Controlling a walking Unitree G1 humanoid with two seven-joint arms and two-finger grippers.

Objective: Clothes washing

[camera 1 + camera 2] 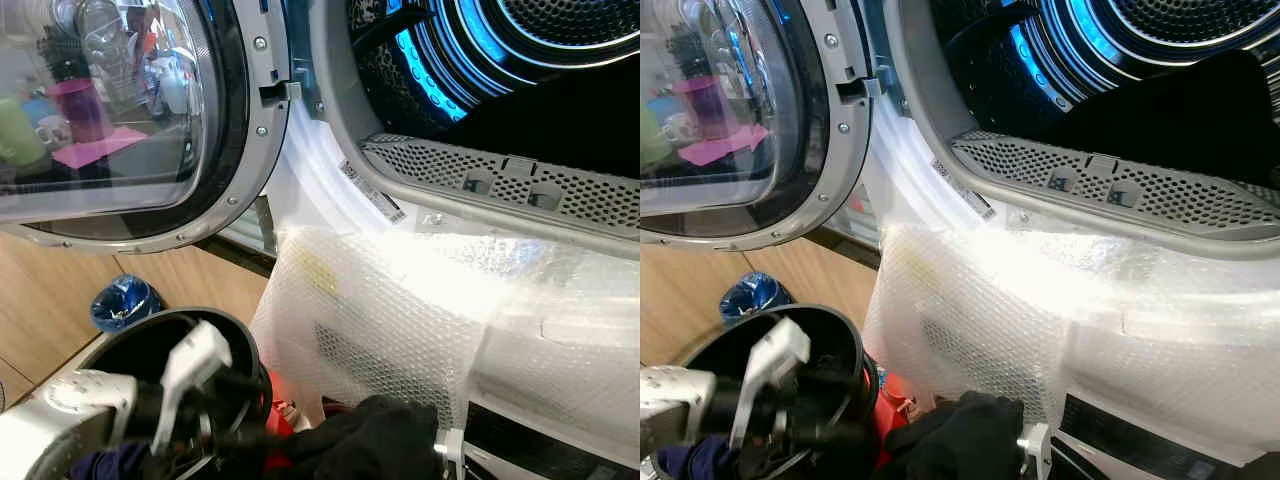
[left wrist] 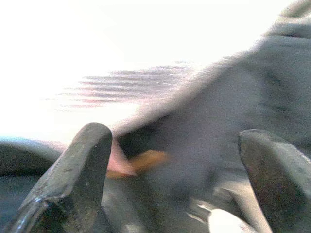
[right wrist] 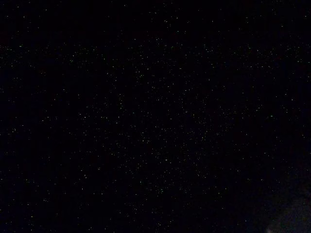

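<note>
Washer door (image 1: 120, 120) is swung open at left; drum (image 1: 1160, 60) is lit blue. Front panel is covered w/ bubble wrap (image 1: 400, 310). Dark clothes (image 1: 370, 440) are heaped below the opening, beside a black basket (image 1: 845, 350). Left gripper (image 2: 172, 155) is seen spread apart, nothing clamped, w/ grey fabric just ahead. Right gripper's state can't be told.

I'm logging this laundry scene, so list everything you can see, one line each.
Machine door: one, grey rim, glass window, swung open at left.
Drum: one, dark, lit blue, upper right.
Perforated panel: one, grey, along the drum opening's lower edge.
Bubble wrap: one sheet, clear white, over the machine's front.
Dark garment: one, black, bottom centre.
Basket: one, black, lower left.
Blue object: one, on the wooden floor.
Left gripper: fingers apart, over cloth.
</note>
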